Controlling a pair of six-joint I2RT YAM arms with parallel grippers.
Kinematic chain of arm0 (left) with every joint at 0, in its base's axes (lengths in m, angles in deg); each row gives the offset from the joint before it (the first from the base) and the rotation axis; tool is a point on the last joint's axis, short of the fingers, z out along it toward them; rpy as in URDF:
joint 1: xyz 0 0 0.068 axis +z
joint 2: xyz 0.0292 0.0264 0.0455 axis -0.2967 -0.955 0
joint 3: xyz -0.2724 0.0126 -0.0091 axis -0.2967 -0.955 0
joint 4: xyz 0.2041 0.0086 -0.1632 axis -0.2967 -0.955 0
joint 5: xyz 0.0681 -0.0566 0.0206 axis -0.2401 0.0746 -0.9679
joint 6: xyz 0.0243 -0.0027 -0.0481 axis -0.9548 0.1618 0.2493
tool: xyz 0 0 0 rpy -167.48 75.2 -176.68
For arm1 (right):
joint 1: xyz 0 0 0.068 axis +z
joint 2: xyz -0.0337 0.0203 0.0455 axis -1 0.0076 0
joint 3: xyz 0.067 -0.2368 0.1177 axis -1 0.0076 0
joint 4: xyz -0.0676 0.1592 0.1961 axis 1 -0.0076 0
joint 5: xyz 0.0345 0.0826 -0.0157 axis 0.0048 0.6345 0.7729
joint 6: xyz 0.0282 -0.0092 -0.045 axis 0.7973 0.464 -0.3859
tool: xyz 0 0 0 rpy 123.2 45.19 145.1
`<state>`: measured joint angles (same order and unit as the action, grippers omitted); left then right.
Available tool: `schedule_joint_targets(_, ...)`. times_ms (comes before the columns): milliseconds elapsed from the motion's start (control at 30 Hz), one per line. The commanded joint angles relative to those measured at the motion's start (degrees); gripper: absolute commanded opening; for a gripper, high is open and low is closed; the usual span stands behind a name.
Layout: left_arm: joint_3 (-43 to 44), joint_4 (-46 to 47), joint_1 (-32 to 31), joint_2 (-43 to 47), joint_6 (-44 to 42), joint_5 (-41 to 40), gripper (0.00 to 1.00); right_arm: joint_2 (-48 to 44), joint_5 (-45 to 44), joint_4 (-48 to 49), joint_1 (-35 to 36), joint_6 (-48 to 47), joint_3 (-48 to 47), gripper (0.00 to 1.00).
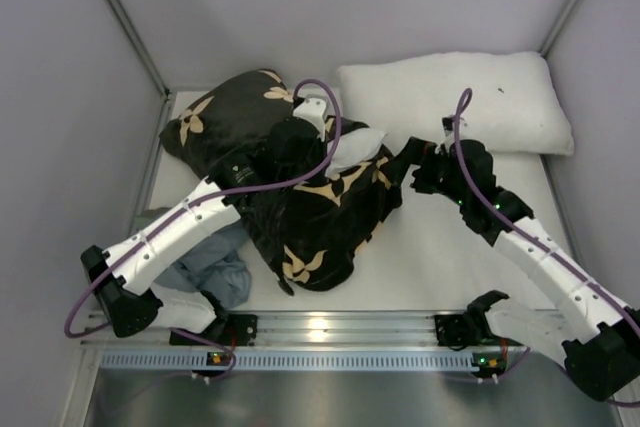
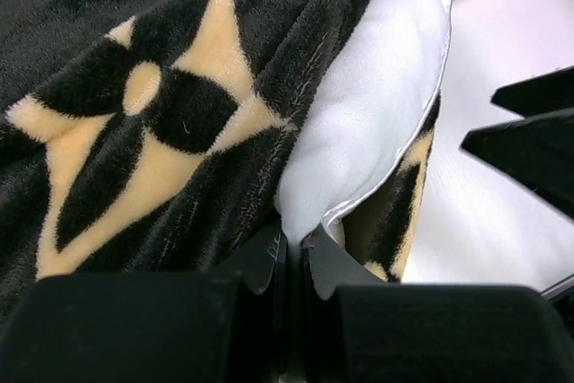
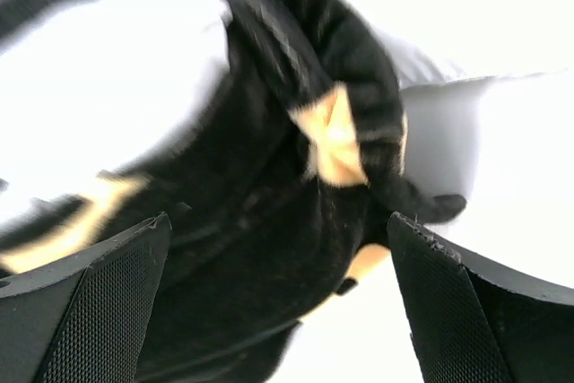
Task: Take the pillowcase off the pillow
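Note:
The black pillowcase (image 1: 300, 217) with tan flowers lies crumpled mid-table, most of the pillow inside it. A white pillow corner (image 1: 357, 149) sticks out of its open right end. My left gripper (image 1: 335, 152) reaches over the case and is shut on that pillow corner (image 2: 368, 123), next to the pillowcase's edge (image 2: 134, 114); its jaws (image 2: 296, 244) pinch white fabric. My right gripper (image 1: 402, 162) is open just right of the opening. In the right wrist view the pillowcase's rim (image 3: 269, 248) lies between its spread fingers (image 3: 278, 221), not clamped.
A second plain white pillow (image 1: 460, 97) lies at the back right. A blue-grey cloth (image 1: 215, 267) is bunched at the front left by the left arm's base. Walls close in on the left, back and right. A metal rail (image 1: 320, 327) runs along the near edge.

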<state>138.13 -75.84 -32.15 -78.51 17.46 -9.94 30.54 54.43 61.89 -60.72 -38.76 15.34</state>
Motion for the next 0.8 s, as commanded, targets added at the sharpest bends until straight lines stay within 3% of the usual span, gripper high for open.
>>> schedule_joint_targets(0,0.2,11.7,-0.1,0.7,2.0,2.3,0.00,0.3,2.2,-8.1,-2.5,6.9,-4.1,0.99)
schedule_joint_targets(133,-1.0,14.4,-0.1,0.2,2.6,4.1,0.00,1.3,4.7,-6.4,-3.4,12.1,-4.6,0.99)
schedule_joint_targets(267,-0.5,16.6,-0.1,-1.5,2.9,5.5,0.00,8.3,11.0,-3.5,-3.1,15.0,-7.4,0.99)
schedule_joint_targets(533,0.5,17.7,-0.1,-4.3,3.5,7.9,0.00,13.7,11.7,-0.6,-1.2,16.6,-11.6,1.00)
schedule_joint_targets(767,0.6,18.8,-0.1,-5.3,3.6,8.0,0.00,12.1,9.8,-0.2,-0.5,17.2,-10.8,1.00)
